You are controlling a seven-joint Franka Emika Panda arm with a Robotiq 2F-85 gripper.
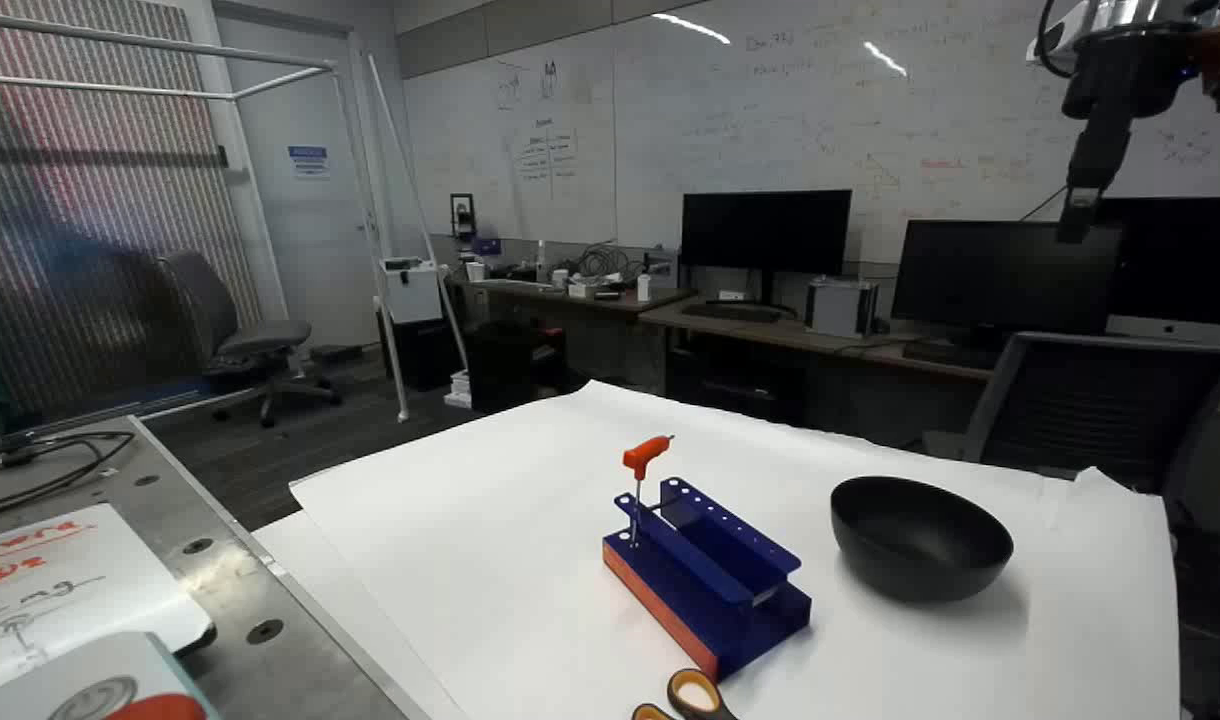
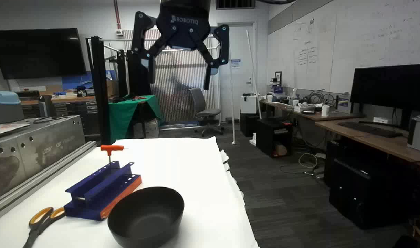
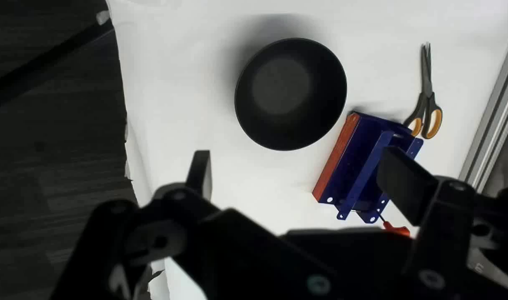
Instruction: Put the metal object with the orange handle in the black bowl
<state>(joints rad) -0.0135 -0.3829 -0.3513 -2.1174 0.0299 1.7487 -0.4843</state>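
The metal object with the orange handle stands upright in a hole at one end of the blue rack; its T-shaped orange handle shows in both exterior views (image 1: 647,456) (image 2: 111,148) and partly in the wrist view (image 3: 396,230), where the gripper hides some of it. The black bowl (image 1: 920,540) sits upright on the white-covered table beside the rack, also in an exterior view (image 2: 146,220) and the wrist view (image 3: 290,94). Its inside looks empty. My gripper (image 2: 179,84) is open and empty, high above the table; its spread fingers show in the wrist view (image 3: 297,166).
The blue rack (image 1: 685,590) with orange-red sides stands close to the bowl. Scissors with black and orange handles (image 3: 425,100) lie by the rack's other end, also in an exterior view (image 2: 41,220). A metal bench (image 2: 51,141) runs along one table side. A chair (image 1: 1100,420) stands near another edge.
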